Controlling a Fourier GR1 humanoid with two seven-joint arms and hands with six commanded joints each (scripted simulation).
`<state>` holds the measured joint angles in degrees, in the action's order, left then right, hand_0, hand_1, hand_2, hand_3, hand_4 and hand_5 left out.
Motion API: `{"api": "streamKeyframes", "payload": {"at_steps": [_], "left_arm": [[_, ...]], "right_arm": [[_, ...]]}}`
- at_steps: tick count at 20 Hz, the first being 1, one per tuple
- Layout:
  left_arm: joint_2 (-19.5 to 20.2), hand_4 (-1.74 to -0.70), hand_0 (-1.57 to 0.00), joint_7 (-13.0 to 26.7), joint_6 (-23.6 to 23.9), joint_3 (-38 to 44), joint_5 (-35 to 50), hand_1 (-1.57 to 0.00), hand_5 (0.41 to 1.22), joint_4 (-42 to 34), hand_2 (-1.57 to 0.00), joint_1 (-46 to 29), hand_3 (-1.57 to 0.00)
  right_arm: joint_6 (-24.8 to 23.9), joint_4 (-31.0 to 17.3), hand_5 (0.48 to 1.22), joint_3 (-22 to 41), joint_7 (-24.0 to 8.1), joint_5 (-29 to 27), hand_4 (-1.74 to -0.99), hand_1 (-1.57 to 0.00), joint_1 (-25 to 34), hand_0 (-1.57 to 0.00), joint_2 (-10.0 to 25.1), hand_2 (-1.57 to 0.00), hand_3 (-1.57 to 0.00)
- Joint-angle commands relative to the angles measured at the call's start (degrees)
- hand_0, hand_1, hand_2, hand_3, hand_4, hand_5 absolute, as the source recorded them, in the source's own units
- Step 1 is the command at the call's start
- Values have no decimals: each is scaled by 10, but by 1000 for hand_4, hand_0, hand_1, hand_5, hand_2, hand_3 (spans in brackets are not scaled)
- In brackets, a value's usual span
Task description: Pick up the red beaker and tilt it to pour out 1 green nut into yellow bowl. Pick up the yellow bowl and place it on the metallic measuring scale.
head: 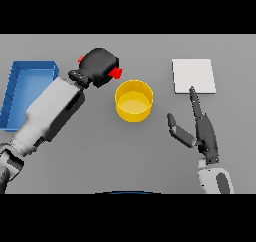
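Observation:
My left hand (100, 65) is curled round the red beaker (115, 73), of which only small red bits show at the hand's right and upper left edges. The beaker is held just up and left of the yellow bowl (134, 101), close to its rim. The bowl stands upright at the table's middle; I see no nut inside it. The flat light-grey scale (194, 76) lies to the bowl's upper right. My right hand (204, 131) hovers open below the scale, fingers straight and pointing toward it, thumb spread to the left.
A blue tray (15, 81) lies at the far left, partly behind my left forearm (52, 108). Bare grey table lies between the bowl and the scale.

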<state>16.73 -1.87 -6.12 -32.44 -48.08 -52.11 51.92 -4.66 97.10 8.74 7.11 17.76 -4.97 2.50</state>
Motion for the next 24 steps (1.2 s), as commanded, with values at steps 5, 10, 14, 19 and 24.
{"api": "streamKeyframes", "payload": {"at_steps": [5, 10, 14, 19, 24], "left_arm": [[-14, -1637, -1571, 4, -66, -75, -77, -1571, 1215, 47, -1571, 69, -1570], [-19, -1705, -1571, -18, -92, -143, -148, -1571, 1219, 91, -1571, 120, -1571], [-26, -1726, -1571, -29, -92, -180, -191, -1571, 1220, 118, -1571, 149, -1571], [-44, -1736, -1571, -11, -74, -211, -228, -1571, 1221, 120, -1571, 148, -1571], [-52, -1735, -1571, -17, -75, -258, -277, -1571, 1221, 126, -1571, 166, -1571]], "right_arm": [[8, -7, 674, 5, -6, -10, -1057, 1, -3, 1, -13, 1, 1], [12, -7, 689, 2, -2, -12, -1069, 1, 2, 1, -5, 1, 1], [13, -12, 700, 4, 5, -10, -1060, 1, 4, 1, -4, 1, 1], [17, -6, 700, 4, 13, -22, -1058, 1, -5, 1, -11, 1, 1], [1, -17, 677, 6, 7, -1, -1082, 1, 0, 1, -13, 1, 1]]}}
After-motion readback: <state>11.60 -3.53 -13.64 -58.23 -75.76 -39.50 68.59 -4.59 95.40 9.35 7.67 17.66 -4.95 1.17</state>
